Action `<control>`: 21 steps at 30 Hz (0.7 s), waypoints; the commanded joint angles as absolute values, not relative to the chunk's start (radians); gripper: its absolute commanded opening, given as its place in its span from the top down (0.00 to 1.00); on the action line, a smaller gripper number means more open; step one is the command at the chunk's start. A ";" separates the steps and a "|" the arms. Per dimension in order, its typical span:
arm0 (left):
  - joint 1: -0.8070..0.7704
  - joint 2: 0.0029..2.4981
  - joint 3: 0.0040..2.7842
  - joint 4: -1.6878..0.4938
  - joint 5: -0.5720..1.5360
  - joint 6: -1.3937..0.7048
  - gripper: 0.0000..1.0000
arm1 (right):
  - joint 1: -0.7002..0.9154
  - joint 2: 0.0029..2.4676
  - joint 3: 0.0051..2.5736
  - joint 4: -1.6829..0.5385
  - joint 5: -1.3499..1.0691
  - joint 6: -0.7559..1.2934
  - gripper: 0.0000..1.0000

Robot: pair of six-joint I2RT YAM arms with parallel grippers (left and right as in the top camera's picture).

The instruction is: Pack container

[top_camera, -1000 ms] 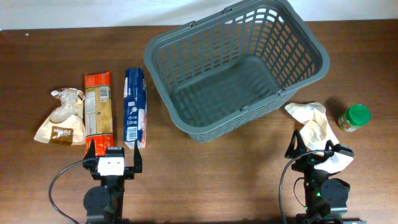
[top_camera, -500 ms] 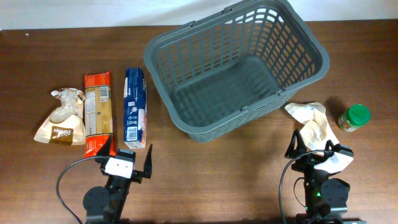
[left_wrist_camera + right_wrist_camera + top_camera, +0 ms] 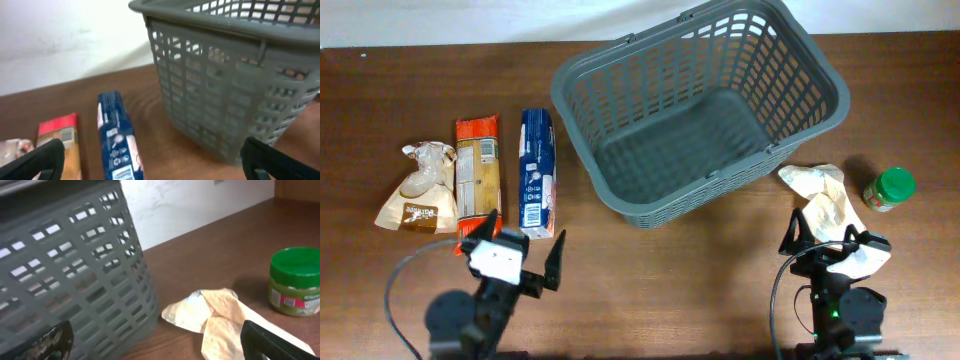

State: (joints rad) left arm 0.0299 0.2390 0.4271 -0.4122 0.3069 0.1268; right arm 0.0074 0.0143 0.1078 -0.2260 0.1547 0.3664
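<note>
The dark grey slotted container (image 3: 620, 75) stands empty at the back centre; it also shows in the left wrist view (image 3: 220, 100) and the right wrist view (image 3: 75, 280). A blue packet (image 3: 537, 172), an orange pasta packet (image 3: 478, 180) and a brown-and-clear bag (image 3: 420, 190) lie side by side at the left. A crumpled tan bag (image 3: 825, 200) and a green-lidded jar (image 3: 888, 189) lie at the right. My left gripper (image 3: 520, 252) is open and empty just in front of the blue packet (image 3: 117, 137). My right gripper (image 3: 828, 237) is open and empty over the tan bag's (image 3: 220, 315) near end.
The wooden table (image 3: 700, 260) reaches a white wall at the back. The jar (image 3: 295, 282) stands right of the tan bag. The orange packet (image 3: 62, 135) lies left of the blue one.
My left gripper has turned and shifted slightly right and up near the blue packet, its arm base sliding left. The right arm and the items have not moved.
</note>
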 commanded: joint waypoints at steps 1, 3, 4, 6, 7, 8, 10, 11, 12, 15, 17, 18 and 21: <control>0.029 0.418 0.613 -0.467 0.296 0.159 0.01 | 0.013 0.049 0.251 -0.274 0.141 0.313 0.01; 0.029 0.525 0.726 -0.516 0.297 0.159 0.01 | 0.013 0.108 0.354 -0.382 0.141 0.261 0.01; 0.029 0.573 0.775 -0.538 0.300 0.159 0.01 | 0.013 0.143 0.405 -0.439 0.141 0.239 0.01; 0.029 0.700 0.911 -0.599 0.300 0.159 0.01 | 0.013 0.245 0.525 -0.561 0.141 0.213 0.01; 0.029 0.759 0.978 -0.630 0.300 0.159 0.01 | 0.013 0.308 0.594 -0.622 0.142 0.213 0.01; 0.028 0.813 1.041 -0.661 0.300 0.159 0.01 | 0.013 0.372 0.664 -0.675 0.142 0.213 0.01; 0.029 0.910 1.163 -0.721 0.300 0.159 0.01 | 0.013 0.481 0.789 -0.757 0.142 0.210 0.01; 0.029 0.947 1.213 -0.741 0.300 0.159 0.01 | 0.013 0.534 0.852 -0.791 0.142 0.190 0.01; 0.029 0.986 1.265 -0.762 0.300 0.158 0.01 | 0.013 0.601 0.935 -0.831 0.142 0.161 0.01; 0.029 1.064 1.397 -0.822 0.299 0.159 0.01 | 0.013 0.760 1.159 -0.925 0.142 0.091 0.01; 0.028 1.086 1.454 -0.825 0.313 0.152 0.01 | 0.013 0.871 1.342 -1.021 0.141 0.089 0.01; 0.029 1.089 1.468 -0.822 0.324 0.151 0.01 | 0.013 0.908 1.408 -1.060 0.141 0.089 0.01; 0.029 1.086 1.508 -0.806 0.329 0.151 0.01 | 0.013 1.047 1.674 -1.227 0.083 0.089 0.01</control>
State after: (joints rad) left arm 0.0299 1.0927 1.4567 -0.8150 0.3073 0.1417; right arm 0.0074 0.9668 1.4914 -1.1534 0.1341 0.1173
